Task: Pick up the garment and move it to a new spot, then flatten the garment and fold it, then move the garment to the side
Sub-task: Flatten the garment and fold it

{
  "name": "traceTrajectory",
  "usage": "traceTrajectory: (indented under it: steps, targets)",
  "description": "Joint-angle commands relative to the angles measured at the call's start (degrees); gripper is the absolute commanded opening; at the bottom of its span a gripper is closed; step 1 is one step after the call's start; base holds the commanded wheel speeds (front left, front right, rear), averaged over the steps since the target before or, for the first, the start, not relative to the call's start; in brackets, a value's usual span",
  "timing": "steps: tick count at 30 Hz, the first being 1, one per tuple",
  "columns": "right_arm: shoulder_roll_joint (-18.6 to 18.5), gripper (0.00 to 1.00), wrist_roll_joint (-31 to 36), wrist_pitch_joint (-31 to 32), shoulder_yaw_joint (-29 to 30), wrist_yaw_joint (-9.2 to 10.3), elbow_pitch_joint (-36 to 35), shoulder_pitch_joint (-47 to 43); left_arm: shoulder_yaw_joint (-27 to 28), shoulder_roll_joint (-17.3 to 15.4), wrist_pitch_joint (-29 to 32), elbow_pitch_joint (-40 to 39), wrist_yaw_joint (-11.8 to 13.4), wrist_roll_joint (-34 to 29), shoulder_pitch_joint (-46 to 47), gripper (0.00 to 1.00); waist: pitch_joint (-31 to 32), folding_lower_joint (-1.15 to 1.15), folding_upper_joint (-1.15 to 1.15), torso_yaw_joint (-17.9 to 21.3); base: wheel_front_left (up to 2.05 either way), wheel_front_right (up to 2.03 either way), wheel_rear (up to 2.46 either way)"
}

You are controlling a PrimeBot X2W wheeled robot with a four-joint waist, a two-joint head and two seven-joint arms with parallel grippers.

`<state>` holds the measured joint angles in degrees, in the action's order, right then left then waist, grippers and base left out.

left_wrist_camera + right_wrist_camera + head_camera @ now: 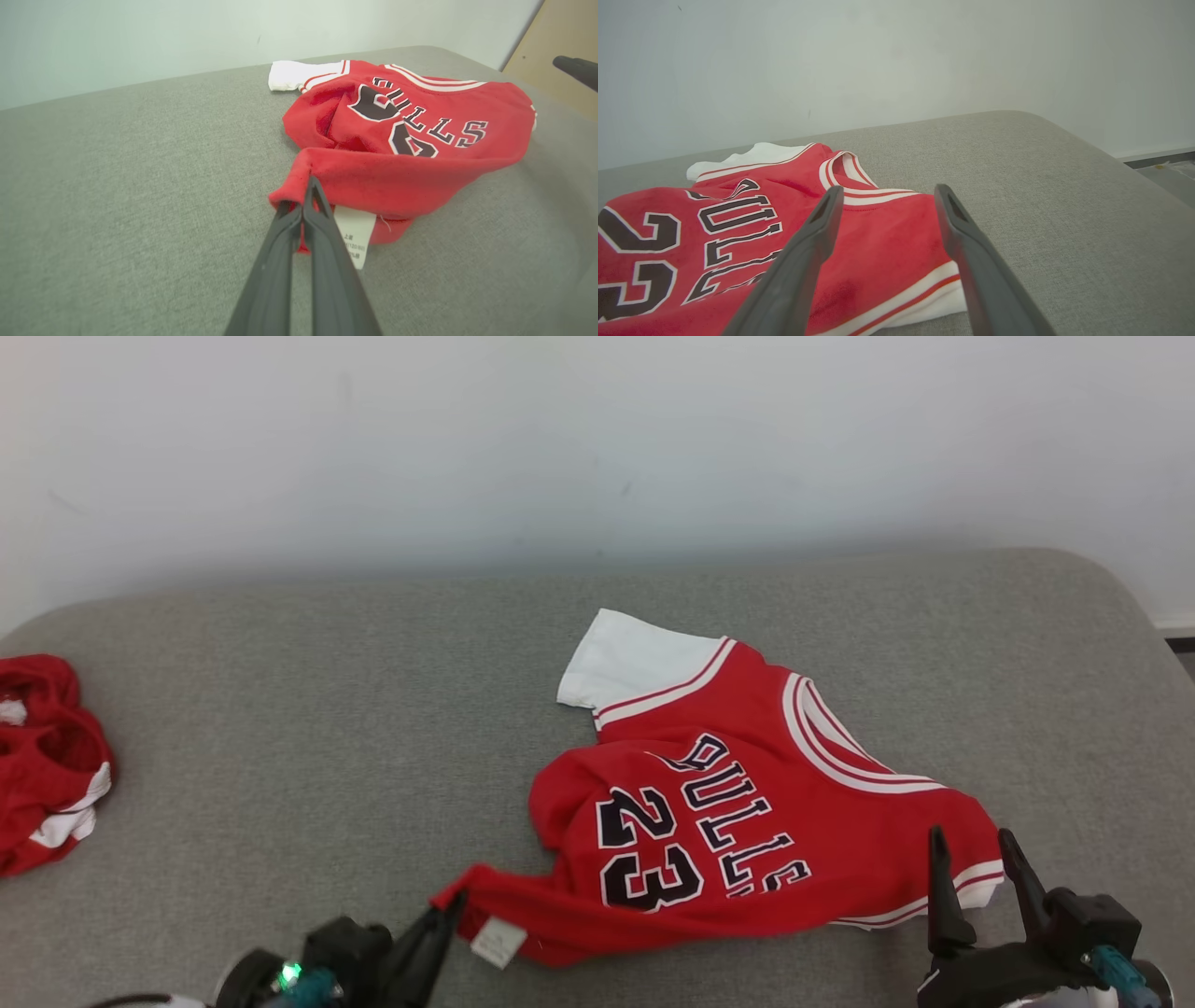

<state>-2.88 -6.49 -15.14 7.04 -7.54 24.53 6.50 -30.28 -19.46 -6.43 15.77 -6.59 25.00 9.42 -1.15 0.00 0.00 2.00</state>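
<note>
The garment (747,793) is a red jersey with white sleeves, black lettering and the number 23, lying rumpled on the grey cushion right of centre. My left gripper (446,907) is shut on its near left hem corner, beside a white care label (498,941). In the left wrist view the closed fingers (308,196) pinch that red hem of the garment (402,135). My right gripper (976,854) stands open over the jersey's right sleeve edge. The right wrist view shows its fingertips (831,196) spread wide above the garment (752,233) and its white-trimmed sleeve, holding nothing.
A second red garment (47,761) lies bunched at the cushion's far left edge. The grey cushion (280,728) has bare fabric between the two garments. A pale wall rises behind. The cushion's rounded right edge (1134,607) drops toward the floor.
</note>
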Motion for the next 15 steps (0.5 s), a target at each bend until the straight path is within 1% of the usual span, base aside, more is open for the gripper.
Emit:
traceTrajectory:
  steps: [1,7,14,15]
  targets:
    - [-0.01,1.0,0.27,-0.09,0.04,0.11,-0.1,0.75,0.26,-0.1,-1.12,1.18,-0.33,0.31,2.19,0.0,-0.73,0.0,0.0,1.18,0.0,0.0,0.0]
    - [0.01,1.0,0.75,-0.09,0.19,0.11,0.51,2.2,-0.61,-0.37,-4.33,9.82,-0.86,1.78,10.88,0.0,-2.22,0.0,0.0,3.12,0.0,0.0,0.0]
    - [0.02,1.0,1.07,-0.09,0.38,0.11,1.47,3.01,-5.3,-0.67,-7.51,19.84,-0.82,5.68,17.93,0.0,-3.24,0.0,0.0,4.24,0.0,0.0,0.0]
    - [0.0,1.0,1.1,-0.09,0.45,0.11,1.5,3.04,-5.41,-0.38,-7.89,21.06,-0.77,6.23,18.61,0.1,-3.28,0.0,0.0,4.2,0.0,0.0,0.0]
